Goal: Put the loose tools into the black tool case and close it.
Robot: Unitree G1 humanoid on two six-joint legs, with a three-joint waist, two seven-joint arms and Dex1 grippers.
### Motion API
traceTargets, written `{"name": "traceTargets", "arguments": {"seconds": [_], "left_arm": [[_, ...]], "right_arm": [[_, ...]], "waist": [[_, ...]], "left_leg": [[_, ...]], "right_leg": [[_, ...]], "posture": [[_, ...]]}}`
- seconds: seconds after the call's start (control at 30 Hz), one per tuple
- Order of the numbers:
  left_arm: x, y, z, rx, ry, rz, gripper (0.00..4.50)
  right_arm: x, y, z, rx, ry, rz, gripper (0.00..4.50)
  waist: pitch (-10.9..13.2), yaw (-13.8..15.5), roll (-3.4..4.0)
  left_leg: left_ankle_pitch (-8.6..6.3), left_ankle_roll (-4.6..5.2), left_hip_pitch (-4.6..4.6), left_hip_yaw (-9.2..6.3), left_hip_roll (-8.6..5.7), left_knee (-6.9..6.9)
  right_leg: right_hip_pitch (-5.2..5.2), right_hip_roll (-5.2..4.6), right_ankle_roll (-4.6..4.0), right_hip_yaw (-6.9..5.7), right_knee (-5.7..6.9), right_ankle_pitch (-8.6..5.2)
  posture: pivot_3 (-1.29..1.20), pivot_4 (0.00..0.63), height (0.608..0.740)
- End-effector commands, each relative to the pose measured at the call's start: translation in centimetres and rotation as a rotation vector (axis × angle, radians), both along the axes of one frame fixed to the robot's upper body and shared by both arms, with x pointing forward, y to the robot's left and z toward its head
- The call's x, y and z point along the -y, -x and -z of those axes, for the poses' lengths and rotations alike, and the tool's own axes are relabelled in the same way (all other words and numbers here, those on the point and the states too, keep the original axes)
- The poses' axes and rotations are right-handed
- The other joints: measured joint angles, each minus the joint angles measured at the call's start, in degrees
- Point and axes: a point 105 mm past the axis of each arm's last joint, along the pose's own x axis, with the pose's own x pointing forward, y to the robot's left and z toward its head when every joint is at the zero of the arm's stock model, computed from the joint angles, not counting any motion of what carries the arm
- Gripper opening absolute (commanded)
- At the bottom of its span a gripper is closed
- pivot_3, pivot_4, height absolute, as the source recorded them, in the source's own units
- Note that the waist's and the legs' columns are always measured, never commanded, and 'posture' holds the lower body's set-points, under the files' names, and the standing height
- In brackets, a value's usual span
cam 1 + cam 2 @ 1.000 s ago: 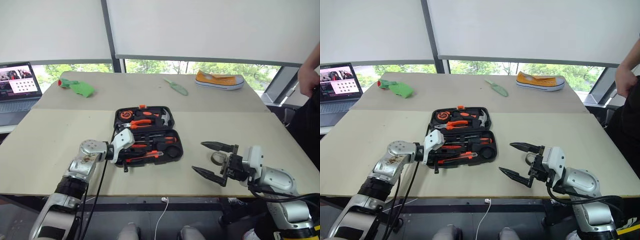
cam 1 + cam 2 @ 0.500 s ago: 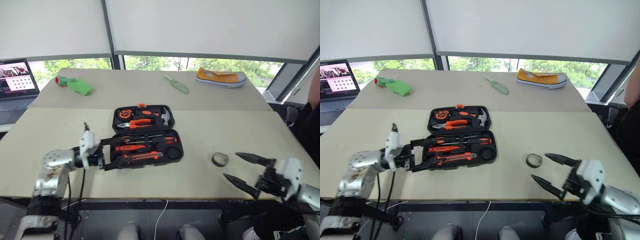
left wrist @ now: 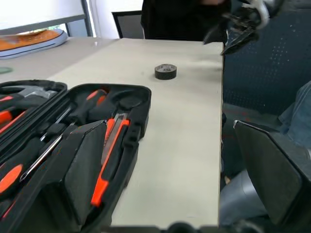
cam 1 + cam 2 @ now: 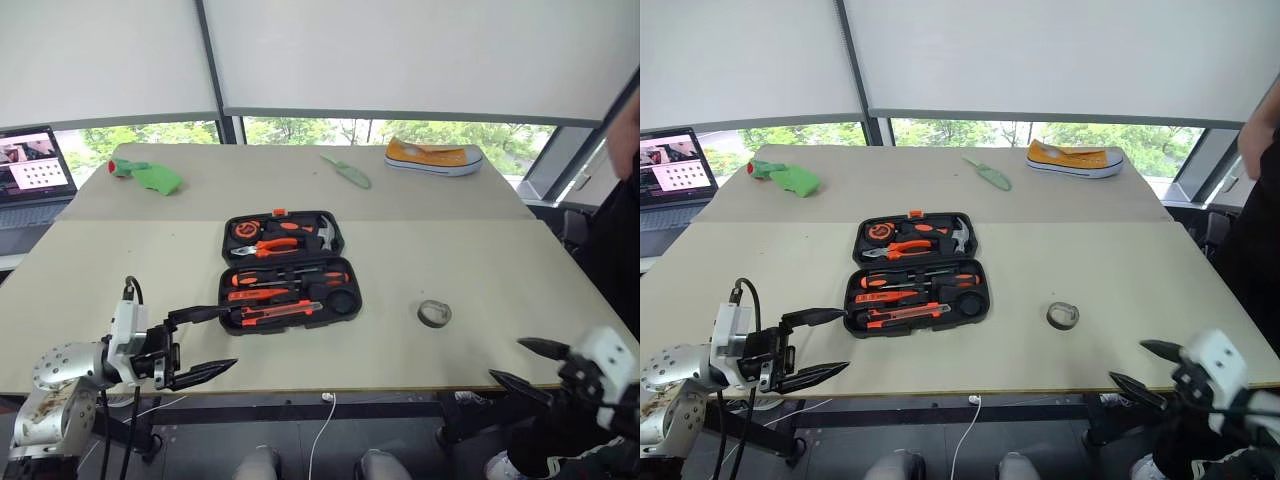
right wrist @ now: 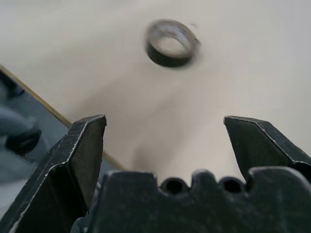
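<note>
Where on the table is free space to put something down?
Bare patches: left of the black tool case, and between the case and the small grey tape roll. The far edge is busier: green cloth, pale green trowel, yellow shoe.

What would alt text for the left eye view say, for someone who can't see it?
An open black tool case holding orange-handled tools lies on a beige table, a small grey tape roll to its right. Two open robot grippers, left and right, flank the table's near edge.

one open black tool case [image 4: 285, 268], one grey tape roll [image 4: 434, 313], one yellow shoe [image 4: 433, 158], one green trowel [image 4: 348, 172], one laptop [image 4: 30, 185], two grippers: left gripper [image 4: 203, 343], right gripper [image 4: 528, 365]
</note>
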Motion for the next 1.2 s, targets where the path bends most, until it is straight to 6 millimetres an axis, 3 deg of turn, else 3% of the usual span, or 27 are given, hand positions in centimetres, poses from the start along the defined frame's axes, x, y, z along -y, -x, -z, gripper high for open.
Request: {"name": "traceTargets", "arguments": {"seconds": [0.03,0.2,0.37,0.47,0.6,0.83,0.93,1.07,1.2], "left_arm": [[1.1,0.1,-0.3,0.027,0.000,0.019,4.49],[2.4,0.1,-0.1,0.031,-0.011,0.063,4.49],[2.3,-0.4,-0.4,0.045,-0.008,0.038,4.49],[2.1,-0.5,-0.2,0.049,-0.024,0.028,4.50],[1.6,-0.8,-0.4,0.059,-0.034,0.014,4.50],[1.2,-0.9,-0.5,0.062,-0.036,-0.004,4.50],[0.9,-0.7,-0.3,0.055,-0.030,-0.029,4.50],[0.7,-0.6,-0.2,0.048,-0.015,-0.056,4.50],[0.8,-0.4,-0.1,0.044,-0.007,-0.061,4.50]], "right_arm": [[-2.4,-1.9,-0.5,-0.094,0.045,-0.055,4.50],[-4.2,-4.1,0.2,-0.173,0.128,-0.115,4.50],[-4.8,-5.6,0.8,-0.174,0.176,-0.129,4.50],[-5.5,-6.2,1.5,-0.199,0.180,-0.145,3.81],[-5.8,-6.7,2.2,-0.210,0.218,-0.168,2.35],[-7.6,-7.4,-0.3,-0.137,0.214,-0.286,0.04],[-11.1,-6.7,-2.5,-0.123,0.104,-0.452,0.04],[-17.8,-6.3,-6.3,-0.070,-0.136,-0.632,0.04],[-21.6,-7.9,-5.7,-0.080,-0.090,-0.656,0.04]], "waist": [[0.0,0.0,-0.04],[0.1,0.3,-0.24],[0.1,0.7,-0.24],[0.1,0.6,-0.25],[0.1,0.6,-0.25],[0.1,0.5,-0.27],[0.1,0.0,-0.26],[0.1,-0.9,-0.30],[0.2,-0.7,-0.28]], "left_leg": [[0.01,0.02,-0.05,-0.01,0.02,0.01],[0.20,0.51,-0.53,-0.05,0.04,-0.03],[0.03,0.58,-1.06,-0.04,0.01,0.02],[0.03,0.59,-1.29,-0.03,0.00,0.09],[0.03,0.59,-1.25,-0.03,0.02,0.18],[0.04,0.59,-1.25,0.00,0.07,0.44],[0.05,0.59,-1.25,0.01,0.09,0.46],[0.05,0.59,-1.24,-0.05,0.19,0.41],[0.05,0.59,-1.26,-0.06,0.19,0.40]], "right_leg": [[0.07,0.07,0.01,0.00,-0.02,-0.02],[-0.13,0.22,0.00,0.08,-0.02,0.11],[-0.62,0.21,0.07,0.09,-0.02,0.09],[-0.86,0.24,0.10,0.12,0.04,0.12],[-0.85,0.25,0.10,0.11,0.15,0.12],[-0.84,0.25,0.25,0.12,0.19,0.24],[-0.87,0.26,0.23,0.14,0.23,0.28],[-0.91,0.42,0.02,0.14,0.32,0.35],[-0.94,0.42,-0.01,0.14,0.38,0.36]], "posture": [[0.00,0.150,0.740],[0.00,0.150,0.740],[0.00,0.150,0.740],[0.00,0.150,0.740],[0.00,0.150,0.740],[0.00,0.150,0.740],[0.00,0.150,0.740],[0.00,0.150,0.740],[0.00,0.150,0.740]]}}
